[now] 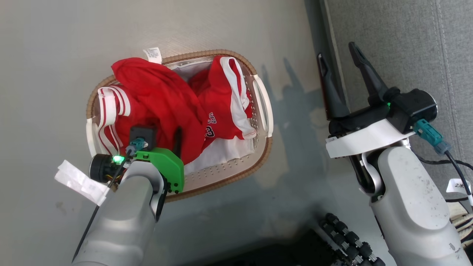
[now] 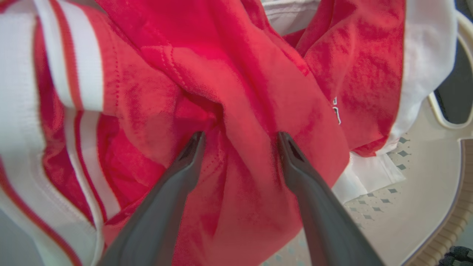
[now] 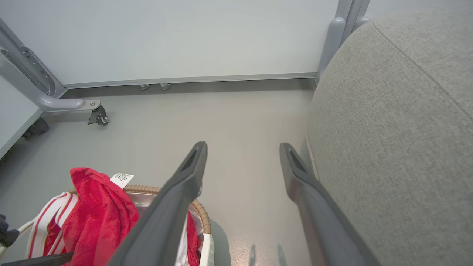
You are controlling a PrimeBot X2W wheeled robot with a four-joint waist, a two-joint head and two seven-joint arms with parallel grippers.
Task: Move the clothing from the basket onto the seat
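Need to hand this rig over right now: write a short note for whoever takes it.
Left gripper: open, down in the basket, fingers either side of a fold of the red top, not closed.
Right gripper: open, empty, raised beside the sofa.
Clothing: red top and striped jersey both in the basket, on the floor beside the sofa.
Done: nothing moved yet.
Left: close on the top, lay it on the sofa; then the jersey.

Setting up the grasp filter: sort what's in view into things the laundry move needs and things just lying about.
Job:
- soft red garments with white stripes
- oval white perforated plastic basket with brown woven rim
- large grey fabric sofa
- open left end effector

Lying about:
- grey metal frame with black castor
- grey floor
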